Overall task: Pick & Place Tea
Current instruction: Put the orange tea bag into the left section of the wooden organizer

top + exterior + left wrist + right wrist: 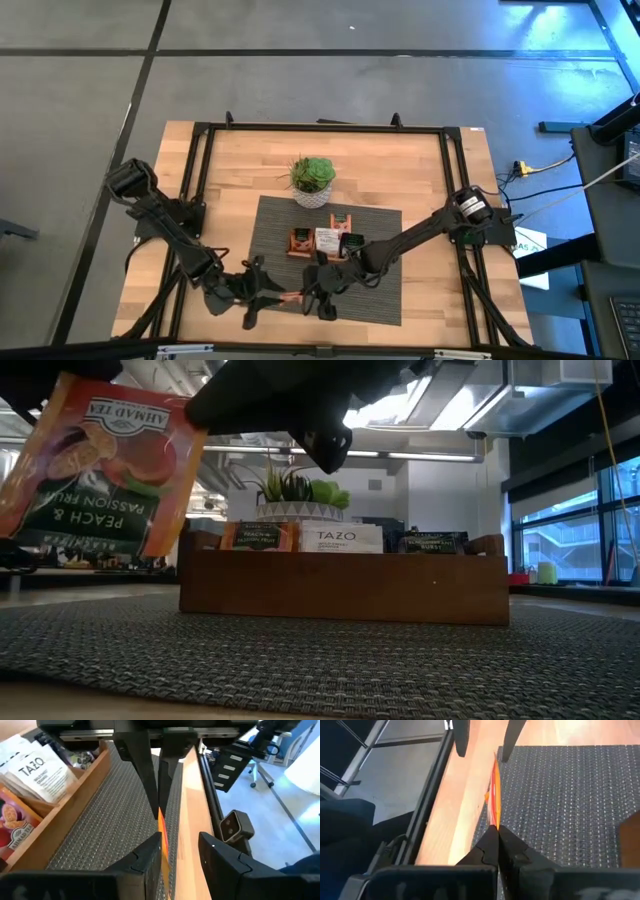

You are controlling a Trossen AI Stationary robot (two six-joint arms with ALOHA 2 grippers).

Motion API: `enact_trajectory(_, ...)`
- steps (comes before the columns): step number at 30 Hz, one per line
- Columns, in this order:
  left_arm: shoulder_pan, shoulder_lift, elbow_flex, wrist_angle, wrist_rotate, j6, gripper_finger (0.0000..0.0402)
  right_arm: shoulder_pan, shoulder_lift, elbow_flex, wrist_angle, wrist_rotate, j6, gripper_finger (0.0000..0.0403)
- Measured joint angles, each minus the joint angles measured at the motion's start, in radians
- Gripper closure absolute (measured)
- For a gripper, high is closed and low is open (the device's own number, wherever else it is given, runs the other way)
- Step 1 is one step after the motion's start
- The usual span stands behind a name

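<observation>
Both arms were matt black, built of slim jointed links with bulkier cylindrical housings at the joints. The right arm (pixel 440 225) carried a round silver-and-white marking near its base. The left claw (pixel 180 862) had broad, angular black fingers; the right claw (pixel 498 851) had the same kind.

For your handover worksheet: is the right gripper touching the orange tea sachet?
Touching. In the right wrist view the right gripper has its jaws shut on the edge of the orange tea sachet, with no gap between them.

Two robot arms, one wooden tray (pixel 326 243) of three compartments, one plant pot (pixel 312 180), one mat (pixel 380 285).
</observation>
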Motion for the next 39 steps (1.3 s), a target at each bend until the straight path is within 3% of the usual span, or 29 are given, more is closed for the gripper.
enact_trajectory(11, 0.046, 0.0, 0.0, -0.01, 0.015, -0.026, 0.0276, -0.007, 0.0, 0.0, 0.06, 0.031, -0.046, 0.0399)
enact_trajectory(19, 0.092, 0.0, 0.0, -0.017, 0.136, -0.066, 0.0279, -0.007, 0.0, 0.0, 0.068, 0.027, -0.045, 0.0398)
enact_trajectory(24, 0.12, 0.0, 0.0, -0.02, 0.216, -0.113, 0.0309, -0.007, 0.0, 0.0, 0.076, 0.027, -0.046, 0.0398)
enact_trajectory(31, 0.129, 0.0, 0.001, -0.033, 0.238, -0.094, 0.0386, -0.007, 0.0, 0.0, 0.076, 0.026, -0.044, 0.0397)
enact_trajectory(35, 0.125, 0.0, 0.001, -0.033, 0.235, -0.086, 0.0389, -0.007, 0.0, 0.0, 0.072, 0.025, -0.091, 0.039)
enact_trajectory(39, 0.115, 0.0, 0.001, -0.033, 0.232, -0.083, 0.0389, -0.007, -0.013, 0.0, 0.01, 0.025, -0.075, 0.0359)
